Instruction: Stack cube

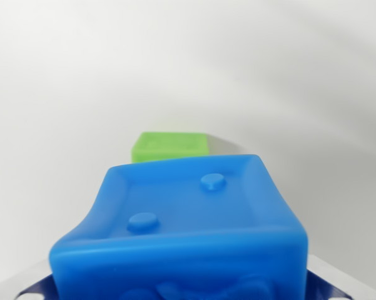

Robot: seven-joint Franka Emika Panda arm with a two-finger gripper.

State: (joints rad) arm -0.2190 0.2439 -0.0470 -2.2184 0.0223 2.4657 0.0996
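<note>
Item: soft blue rubbery cube with two raised studs [188, 231], pinched in the gripper [182, 290], visibly squashed and tilted. Target: small green block [170, 145] on white surface [63, 94], just beyond the gripper. Risk: skewed, deformed hold; release may land off-centre and topple.

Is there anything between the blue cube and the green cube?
No. In the wrist view, only bare white surface shows around the green cube, which peeks out just behind the blue cube.
</note>
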